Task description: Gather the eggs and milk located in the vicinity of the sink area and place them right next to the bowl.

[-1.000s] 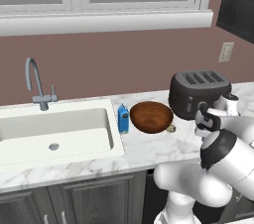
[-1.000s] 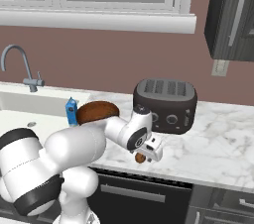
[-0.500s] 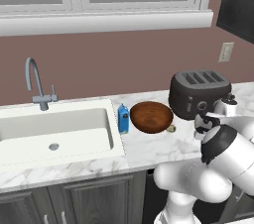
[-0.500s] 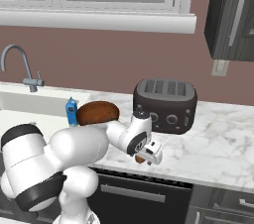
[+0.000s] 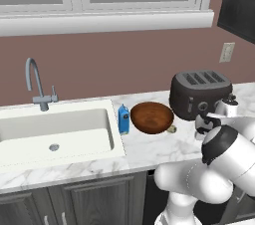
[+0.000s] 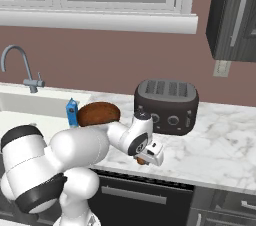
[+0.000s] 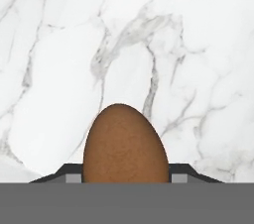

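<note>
A reddish-brown egg [image 7: 124, 143] sits between my gripper's [image 7: 124, 174] two dark fingertips [image 7: 69, 172], which press against its sides over the marble counter. From the right base view, the gripper [image 6: 145, 159] hangs low in front of the toaster with the egg [image 6: 141, 161] showing under it. The wooden bowl [image 5: 152, 117] stands left of the toaster. Touching or almost touching its right rim lies a pale egg [image 5: 171, 129]. The blue milk carton [image 5: 123, 119] stands upright between the bowl and the sink [image 5: 112, 142].
A black toaster [image 5: 199, 94] stands just behind my hand. The grey gooseneck faucet [image 5: 32, 82] rises behind the basin. Marble counter [image 6: 220, 145] stretches to the right of the toaster, and the counter's front edge is close below the gripper.
The jaws have gone from wide open to closed against the reddish-brown egg. The hand has sunk a little toward the counter in front of the toaster.
</note>
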